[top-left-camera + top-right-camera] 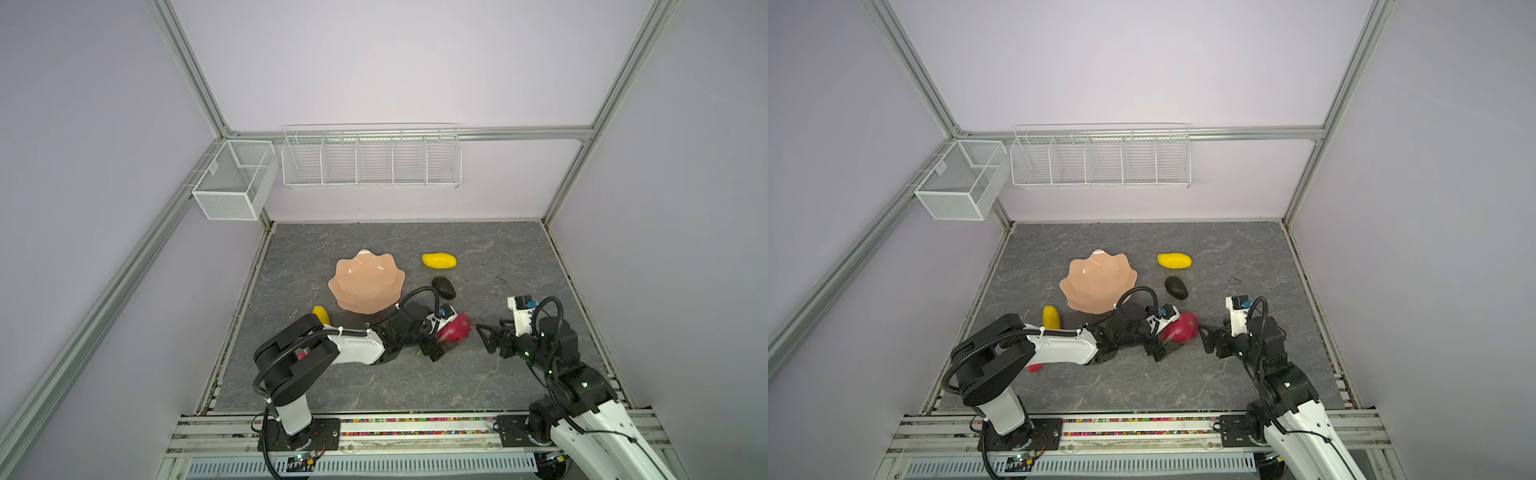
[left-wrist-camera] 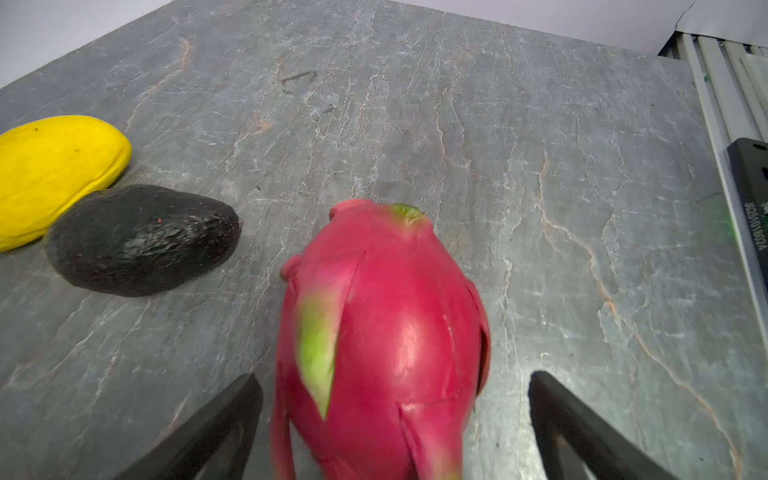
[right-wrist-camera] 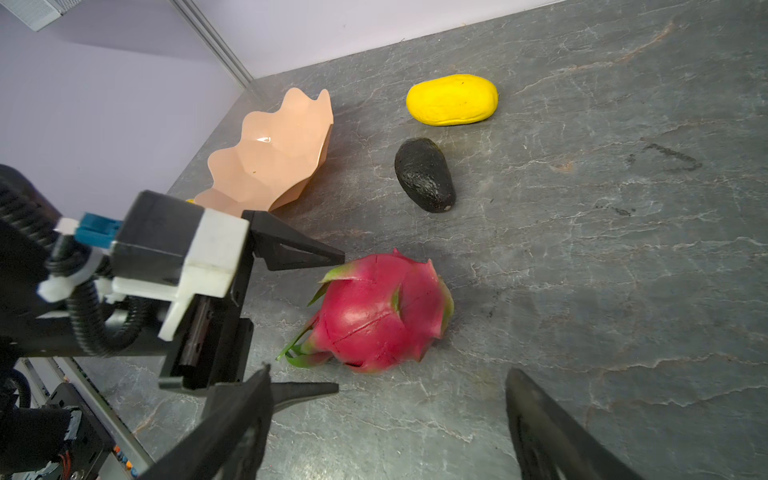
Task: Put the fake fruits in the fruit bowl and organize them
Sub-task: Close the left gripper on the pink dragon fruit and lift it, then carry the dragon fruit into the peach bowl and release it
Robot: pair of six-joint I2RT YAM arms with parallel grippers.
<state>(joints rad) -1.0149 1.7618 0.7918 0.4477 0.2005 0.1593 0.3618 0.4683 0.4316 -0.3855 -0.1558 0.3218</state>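
Dragon fruit (image 3: 380, 313) is lying on its side on the grey tabletop (image 1: 519, 249), below-right of the bowl (image 1: 365, 280) in both top views, well clear of its rim. It is bracketed by the left gripper (image 3: 307, 324): jaws spread wide, one finger on each side of the stem end, no contact visible in either wrist view. Nothing is clamped yet.

The right gripper (image 1: 488, 336) is parked just beside the fruit on the opposite side, jaws also apart, empty.

Bowl is empty. Avocado (image 1: 443, 287) and one mango (image 1: 439, 261) are lying right of the bowl, apart from each other. The second mango (image 1: 1051, 317) is seen near the bowl's front-left edge. The strawberry (image 1: 1035, 367) is mostly hidden under the left arm.

Risks, as judged from here:
- Fruit is wide, glossy and rounded; if the jaws are closed near the tapered end, it is likely to be squeezed out forward.
- Soft green tips may be caught instead of the body, giving a weak grip.
- Both grippers are crowded around one fruit; a collision is possible if the right one is advanced.
- The bowl is light and shallow; it could be shoved or tipped by the left arm's elbow or cable on the swing over.
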